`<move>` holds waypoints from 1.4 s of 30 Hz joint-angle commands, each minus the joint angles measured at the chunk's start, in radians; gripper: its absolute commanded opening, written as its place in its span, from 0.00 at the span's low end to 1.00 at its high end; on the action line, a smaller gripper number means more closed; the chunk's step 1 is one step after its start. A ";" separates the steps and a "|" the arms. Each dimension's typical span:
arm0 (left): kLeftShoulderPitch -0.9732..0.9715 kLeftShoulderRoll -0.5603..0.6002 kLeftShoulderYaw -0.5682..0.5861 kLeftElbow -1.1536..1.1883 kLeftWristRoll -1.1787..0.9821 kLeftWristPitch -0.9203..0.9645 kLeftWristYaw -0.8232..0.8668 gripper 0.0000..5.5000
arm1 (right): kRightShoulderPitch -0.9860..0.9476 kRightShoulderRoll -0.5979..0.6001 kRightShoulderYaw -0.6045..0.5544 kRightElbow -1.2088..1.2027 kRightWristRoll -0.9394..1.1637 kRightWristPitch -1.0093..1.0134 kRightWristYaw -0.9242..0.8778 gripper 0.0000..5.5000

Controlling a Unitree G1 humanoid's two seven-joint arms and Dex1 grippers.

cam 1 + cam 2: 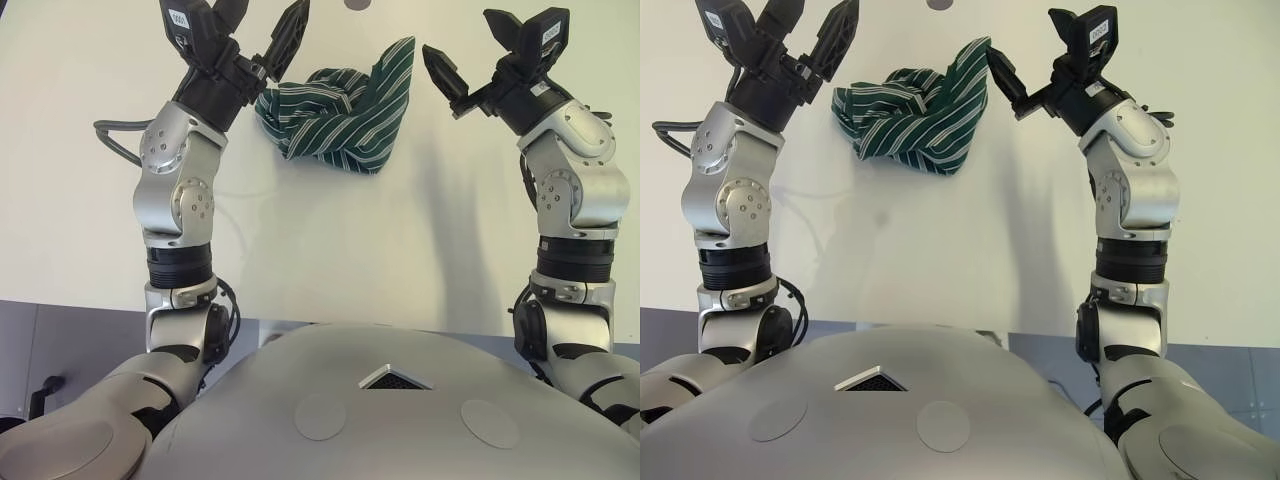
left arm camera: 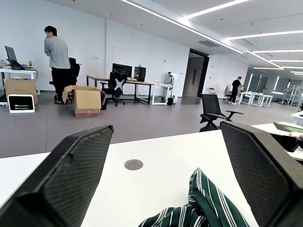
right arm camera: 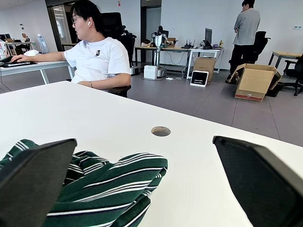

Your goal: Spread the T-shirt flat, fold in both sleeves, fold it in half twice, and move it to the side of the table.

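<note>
While the green striped T-shirt (image 1: 335, 115) lies crumpled on the white table (image 1: 400, 250), left gripper (image 1: 262, 22) and right gripper (image 1: 460, 36) flank it, both with fingers spread wide.

head stereo pair is looking steeply down at the table (image 1: 400, 250); both wrist cameras are skimming low toward twelve o'clock, sharing the t-shirt (image 2: 199, 203) close up.
</note>
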 commanded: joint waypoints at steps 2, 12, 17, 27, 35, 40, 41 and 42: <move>0.006 0.004 -0.008 -0.008 0.006 -0.009 -0.005 0.75 | -0.002 0.003 0.000 -0.012 0.007 -0.002 0.008 0.98; -0.012 -0.004 -0.025 -0.004 0.013 -0.009 -0.006 0.75 | -0.001 0.005 -0.001 -0.015 0.009 0.006 0.012 0.98; -0.008 -0.006 -0.035 -0.013 0.019 -0.012 0.003 0.75 | -0.007 0.011 0.002 -0.012 0.005 0.002 0.008 0.98; -0.024 -0.009 -0.025 0.017 0.075 -0.054 0.060 0.75 | -0.007 0.023 0.002 -0.021 -0.003 -0.007 -0.007 0.98; -0.020 -0.009 -0.025 0.014 0.052 -0.057 0.019 0.75 | -0.009 0.026 0.006 -0.015 -0.005 -0.026 0.001 0.98; -0.023 -0.008 -0.023 0.018 0.047 -0.060 0.007 0.75 | -0.022 0.026 0.012 0.001 -0.016 -0.041 0.001 0.98; -0.023 -0.006 -0.026 0.018 0.047 -0.059 0.005 0.75 | -0.022 0.026 0.014 0.003 -0.018 -0.045 0.000 0.98; -0.023 -0.002 -0.031 0.018 0.052 -0.059 0.003 0.75 | -0.022 0.026 0.015 0.003 -0.019 -0.047 -0.002 0.98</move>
